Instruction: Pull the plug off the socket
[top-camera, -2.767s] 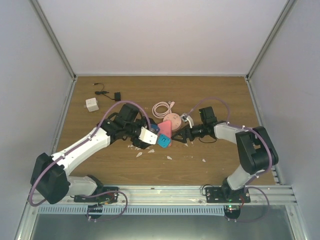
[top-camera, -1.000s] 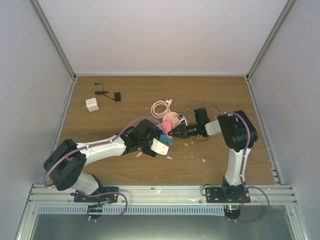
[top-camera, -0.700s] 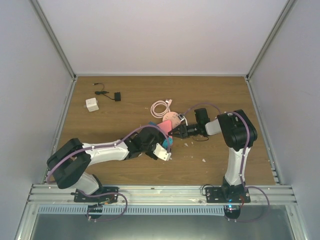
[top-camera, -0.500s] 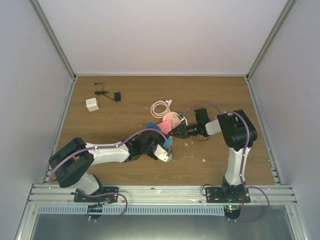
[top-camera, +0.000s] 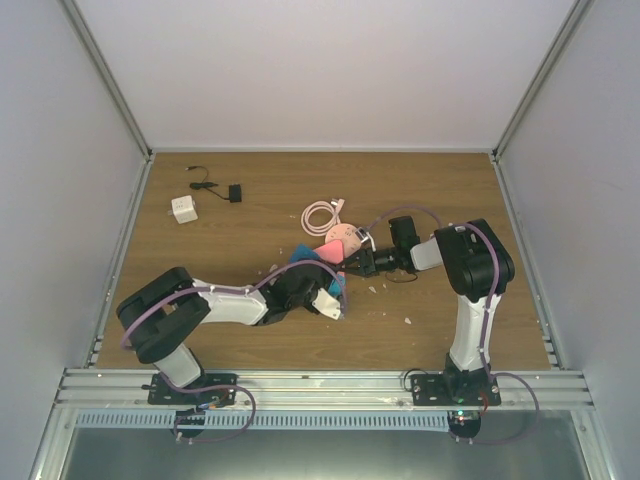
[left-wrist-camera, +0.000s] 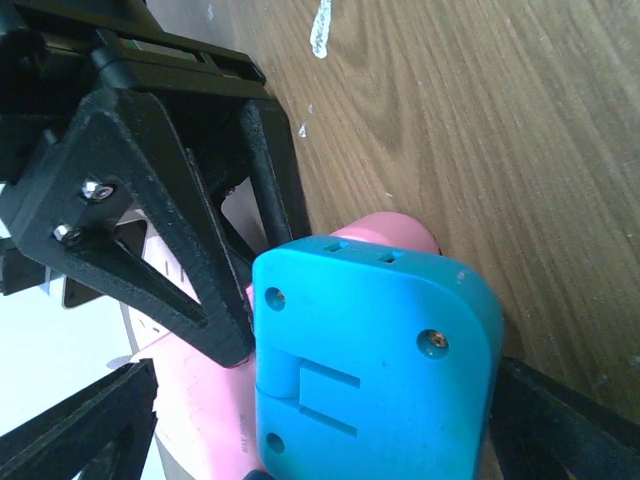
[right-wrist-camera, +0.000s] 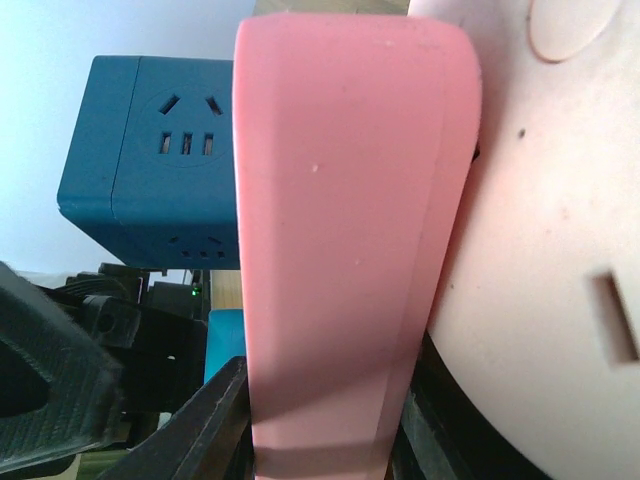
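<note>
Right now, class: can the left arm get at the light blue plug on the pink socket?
Probably yes: the left gripper stands open with the light blue plug between its fingers. The right gripper, clamped on the pink socket, sits close beside but does not cover it.

A white cube adapter (top-camera: 182, 209) sits near a black cable (top-camera: 212, 187) far left; a coiled pink cord (top-camera: 322, 216) lies centrally
</note>
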